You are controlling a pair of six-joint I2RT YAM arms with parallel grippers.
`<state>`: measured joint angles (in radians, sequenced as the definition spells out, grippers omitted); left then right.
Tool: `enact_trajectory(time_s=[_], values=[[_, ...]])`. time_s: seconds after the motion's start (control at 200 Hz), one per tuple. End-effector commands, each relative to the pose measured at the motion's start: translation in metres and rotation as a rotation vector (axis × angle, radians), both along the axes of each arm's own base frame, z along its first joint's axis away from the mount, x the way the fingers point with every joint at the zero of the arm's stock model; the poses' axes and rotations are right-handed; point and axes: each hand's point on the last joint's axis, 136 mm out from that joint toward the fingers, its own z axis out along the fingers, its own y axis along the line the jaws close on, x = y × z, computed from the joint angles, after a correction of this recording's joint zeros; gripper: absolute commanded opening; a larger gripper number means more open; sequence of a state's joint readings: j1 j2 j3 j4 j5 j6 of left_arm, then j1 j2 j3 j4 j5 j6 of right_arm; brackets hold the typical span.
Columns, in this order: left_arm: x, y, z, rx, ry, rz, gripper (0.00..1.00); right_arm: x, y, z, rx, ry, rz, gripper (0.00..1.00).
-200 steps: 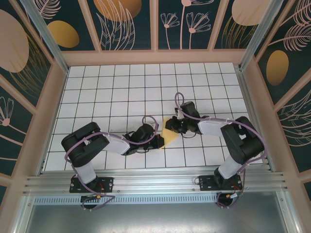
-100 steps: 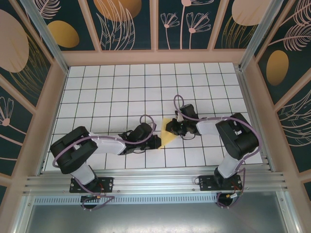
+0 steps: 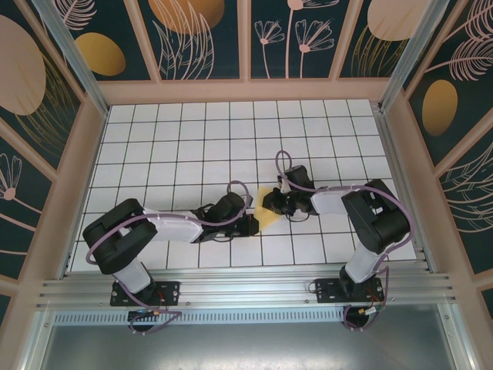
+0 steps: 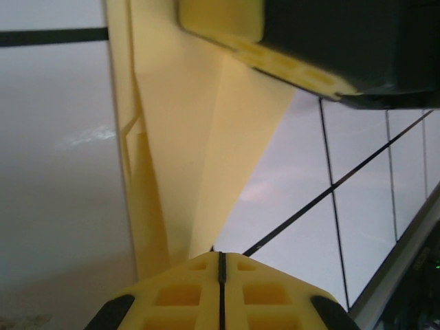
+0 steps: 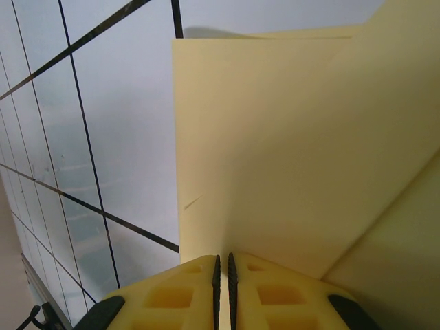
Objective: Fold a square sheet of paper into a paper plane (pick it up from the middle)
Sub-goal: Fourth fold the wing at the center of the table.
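Currently, both claws sit low over the white gridded worktop (image 3: 192,139), their tips facing each other across the yellow paper sheet (image 3: 267,218). The sheet lies on the worktop between the two claws and is partly folded, so that from above it shows as a small pointed patch.

Left claw (image 3: 249,225): its fingers are together, meeting along a single seam in the left wrist view. The yellow paper sheet (image 4: 182,137) starts at the fingertips and runs straight ahead. It is narrow at the claw and widens farther out. Overlapping layers with straight creases lie along its left side. Bare worktop shows on both sides of the claw, with black grid lines (image 4: 330,192) to its right. At the far end of the sheet, one of the right claw's fingers (image 4: 223,17) sits over the paper.

Right claw (image 3: 269,202): its fingers are drawn together, with only a hairline slit between them in the right wrist view. The sheet (image 5: 275,137) starts at the fingertips and spreads ahead and to the claw's right. One straight edge of it runs directly away from the claw. A diagonal fold line crosses to the right, with a second layer below it.

It cannot be determined whether either claw pinches a paper layer or only presses on the sheet.
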<state>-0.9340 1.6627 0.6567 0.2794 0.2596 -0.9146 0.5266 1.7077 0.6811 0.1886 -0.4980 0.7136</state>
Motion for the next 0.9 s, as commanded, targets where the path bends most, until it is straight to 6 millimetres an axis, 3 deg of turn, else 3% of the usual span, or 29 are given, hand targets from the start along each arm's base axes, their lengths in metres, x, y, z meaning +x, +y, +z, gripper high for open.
enact_trajectory(time_s=[0.0, 0.16, 0.39, 0.625, 0.776, 0.896], values=[[-0.010, 0.008, -0.018, 0.058, 0.044, -0.034, 0.07, -0.011, -0.015, -0.033, -0.102, 0.054, -0.022, 0.15], [-0.024, 0.025, -0.038, 0.125, 0.096, -0.035, 0.05, -0.012, -0.016, -0.035, -0.112, 0.056, -0.022, 0.15], [-0.041, 0.050, -0.052, 0.181, 0.141, -0.025, 0.05, -0.010, -0.017, -0.037, -0.125, 0.059, -0.021, 0.15], [-0.055, 0.065, -0.054, 0.197, 0.166, -0.040, 0.06, -0.007, -0.015, -0.036, -0.125, 0.058, -0.018, 0.15], [-0.058, 0.069, -0.042, 0.172, 0.153, -0.031, 0.07, -0.005, -0.012, -0.030, -0.108, 0.048, -0.010, 0.16], [-0.041, 0.058, -0.010, 0.110, 0.065, -0.007, 0.09, -0.001, -0.008, -0.024, -0.107, 0.035, 0.013, 0.16]])
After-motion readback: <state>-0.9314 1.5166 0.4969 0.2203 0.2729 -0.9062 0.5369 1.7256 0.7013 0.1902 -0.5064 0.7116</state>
